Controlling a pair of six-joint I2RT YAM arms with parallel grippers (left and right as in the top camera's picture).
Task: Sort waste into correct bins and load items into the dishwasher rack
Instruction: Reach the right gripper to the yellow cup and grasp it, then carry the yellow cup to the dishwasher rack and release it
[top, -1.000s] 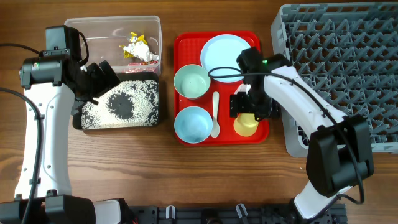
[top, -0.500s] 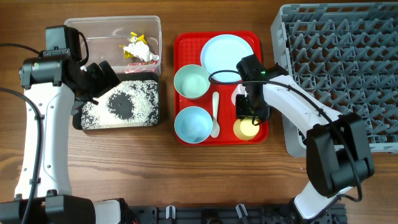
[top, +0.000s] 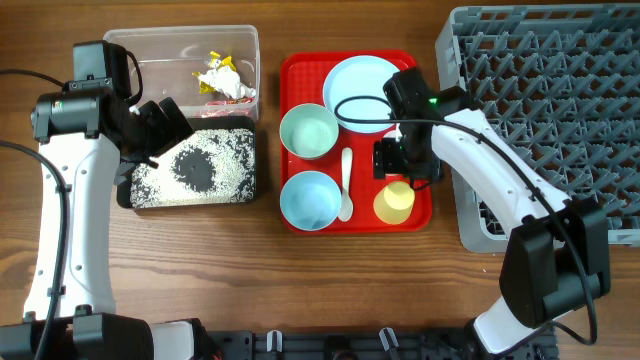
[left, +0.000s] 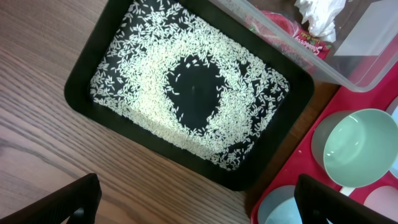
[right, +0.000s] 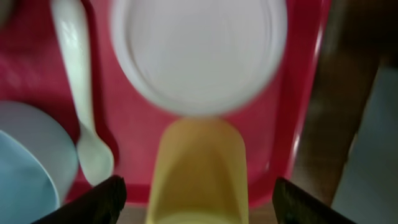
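**Right arm lines up on a cup.** The right pincer hangs over the near-right corner of the red tray. Its jaws are spread wide to either side of the yellow cup and touch neither flank. The stance reads as lining up a grip on the cup, not yet a hold.

Just beyond the cup, and against it, sits a blurred white round form, likely the white cup, so a closing grip has little room ahead. To the pincer's left lies the white spoon, bowl end nearest, and past it the light blue bowl. Farther off are the pale green bowl and the light blue plate.

All the dishes sit on the tray. The dishwasher rack stands close on the pincer's right, and no dish shows among its pegs.

Well away across the counter, the left pincer hovers wide and empty above the black tray, where the rice grains are spread in a ring. Beyond it the clear tub holds the white tissue and wrappers, so the waste appears to be sorted.
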